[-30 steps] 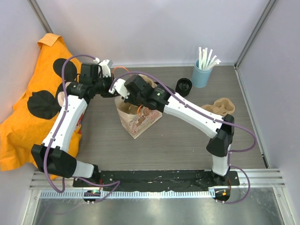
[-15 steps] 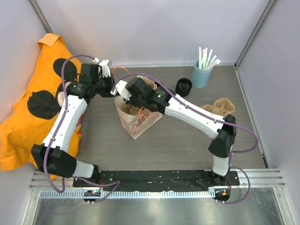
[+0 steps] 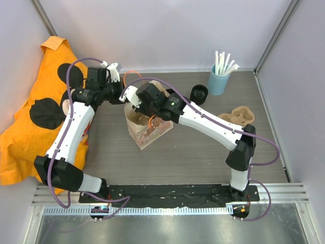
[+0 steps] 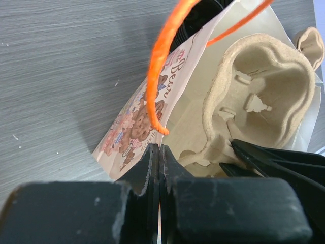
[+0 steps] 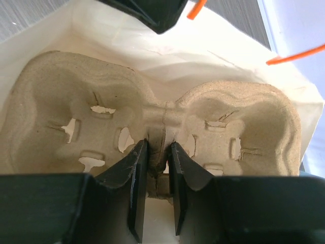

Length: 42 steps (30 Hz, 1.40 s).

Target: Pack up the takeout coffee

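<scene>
1. The right claw (image 5: 157, 150) is clamped on the middle ridge of the pulp tray (image 5: 76, 96), seating it inside the paper bag (image 3: 152, 133).
2. The left claw (image 4: 159, 152), fingers together on the bag's rim, holds the mouth open.
3. The coffee cup (image 3: 199, 93) stands on the bench (image 3: 203, 152) at two o'clock from the bag, unpacked.

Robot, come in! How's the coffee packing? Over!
Left tool shut on paper bag rim. Right tool pinching pulp tray by middle ridge, inside bag. Coffee cup out on table, unpacked. Straw cup close beside it.
</scene>
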Each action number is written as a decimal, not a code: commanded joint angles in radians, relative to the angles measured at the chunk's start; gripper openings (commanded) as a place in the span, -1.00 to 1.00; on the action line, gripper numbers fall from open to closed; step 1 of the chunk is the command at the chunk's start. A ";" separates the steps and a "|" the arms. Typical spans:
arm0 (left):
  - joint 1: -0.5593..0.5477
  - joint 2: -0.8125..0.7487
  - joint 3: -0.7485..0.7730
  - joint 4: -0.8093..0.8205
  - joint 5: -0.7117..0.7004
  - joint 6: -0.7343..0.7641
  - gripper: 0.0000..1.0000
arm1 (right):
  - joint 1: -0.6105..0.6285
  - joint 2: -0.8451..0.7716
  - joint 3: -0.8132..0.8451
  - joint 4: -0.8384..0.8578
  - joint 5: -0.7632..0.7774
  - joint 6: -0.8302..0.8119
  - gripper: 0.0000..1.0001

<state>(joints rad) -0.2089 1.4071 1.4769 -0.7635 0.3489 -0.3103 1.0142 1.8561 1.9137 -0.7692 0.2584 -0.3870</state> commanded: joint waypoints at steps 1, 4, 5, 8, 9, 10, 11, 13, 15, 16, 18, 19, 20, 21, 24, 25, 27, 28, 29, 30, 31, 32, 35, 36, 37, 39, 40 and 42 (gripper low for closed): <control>0.006 -0.002 0.010 0.066 0.019 -0.013 -0.97 | 0.011 -0.057 0.067 -0.016 -0.079 0.019 -0.46; 0.006 -0.007 0.002 0.070 0.022 -0.012 -0.87 | 0.009 -0.051 0.090 -0.010 -0.084 0.034 -0.46; 0.008 -0.010 0.000 0.070 0.025 -0.012 -0.81 | 0.009 -0.046 0.106 -0.012 -0.087 0.042 -0.45; 0.012 -0.017 -0.009 0.075 0.027 -0.010 -0.73 | 0.009 -0.038 0.131 -0.015 -0.103 0.068 -0.46; 0.016 -0.020 -0.009 0.075 0.025 -0.012 -0.72 | 0.009 -0.038 0.131 -0.015 -0.111 0.074 -0.46; 0.017 -0.022 -0.012 0.073 0.027 -0.010 -0.71 | 0.009 -0.038 0.127 -0.018 -0.117 0.092 -0.46; 0.017 -0.023 -0.013 0.075 0.027 -0.010 -0.71 | 0.009 -0.041 0.119 -0.018 -0.125 0.102 -0.46; 0.022 -0.028 -0.015 0.075 0.030 -0.012 -0.70 | 0.006 -0.046 0.088 -0.018 -0.133 0.118 -0.46; 0.025 -0.034 -0.015 0.075 0.032 -0.010 -0.70 | 0.001 -0.058 0.067 -0.012 -0.128 0.132 -0.47; 0.025 -0.033 -0.015 0.075 0.033 -0.012 -0.70 | -0.002 -0.063 0.047 -0.007 -0.127 0.137 -0.47; 0.026 -0.033 -0.015 0.075 0.035 -0.012 -0.70 | -0.014 -0.077 0.028 -0.001 -0.130 0.157 -0.49; 0.028 -0.033 -0.015 0.072 0.035 -0.013 -0.69 | -0.017 -0.081 0.007 0.001 -0.139 0.166 -0.50; 0.028 -0.033 -0.015 0.075 0.036 -0.012 -0.70 | -0.023 -0.086 -0.001 0.005 -0.148 0.174 -0.50; 0.028 -0.033 -0.015 0.076 0.035 -0.012 -0.70 | -0.029 -0.089 -0.008 0.007 -0.160 0.184 -0.50; 0.031 -0.030 -0.015 0.078 0.038 -0.015 -0.69 | -0.037 -0.097 -0.036 0.024 -0.166 0.203 -0.50; 0.029 -0.030 -0.015 0.078 0.038 -0.015 -0.69 | -0.035 -0.095 -0.044 0.028 -0.172 0.207 -0.50; 0.032 -0.030 -0.013 0.076 0.039 -0.016 -0.69 | -0.040 -0.094 -0.053 0.039 -0.176 0.221 -0.50; 0.031 -0.030 -0.013 0.076 0.041 -0.016 -0.69 | -0.042 -0.089 -0.056 0.047 -0.177 0.226 -0.50; 0.032 -0.033 -0.013 0.075 0.042 -0.018 -0.69 | -0.043 -0.090 -0.058 0.051 -0.177 0.230 -0.50; 0.032 -0.033 -0.012 0.075 0.042 -0.016 -0.69 | -0.045 -0.089 -0.061 0.054 -0.177 0.237 -0.50; 0.034 -0.031 -0.012 0.073 0.044 -0.019 -0.69 | -0.051 -0.086 -0.064 0.064 -0.177 0.244 -0.50; 0.034 -0.033 -0.013 0.075 0.044 -0.018 -0.69 | -0.054 -0.086 -0.065 0.067 -0.179 0.247 -0.50; 0.036 -0.031 -0.015 0.076 0.053 -0.021 -0.69 | -0.062 -0.080 -0.076 0.083 -0.182 0.261 -0.50; 0.036 -0.030 -0.015 0.078 0.055 -0.021 -0.69 | -0.063 -0.078 -0.079 0.091 -0.182 0.263 -0.50; 0.036 -0.030 -0.015 0.078 0.056 -0.023 -0.69 | -0.065 -0.075 -0.081 0.100 -0.180 0.264 -0.50; 0.036 -0.030 -0.015 0.081 0.059 -0.024 -0.69 | -0.066 -0.064 -0.082 0.110 -0.171 0.264 -0.50; 0.036 -0.027 -0.017 0.084 0.059 -0.026 -0.69 | -0.068 -0.061 -0.085 0.119 -0.166 0.264 -0.49; 0.036 -0.028 -0.017 0.082 0.061 -0.027 -0.69 | -0.071 -0.057 -0.093 0.133 -0.154 0.266 -0.49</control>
<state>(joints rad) -0.1810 1.4033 1.4593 -0.7403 0.3901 -0.3187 0.9470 1.8179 1.8278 -0.7052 0.0986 -0.1429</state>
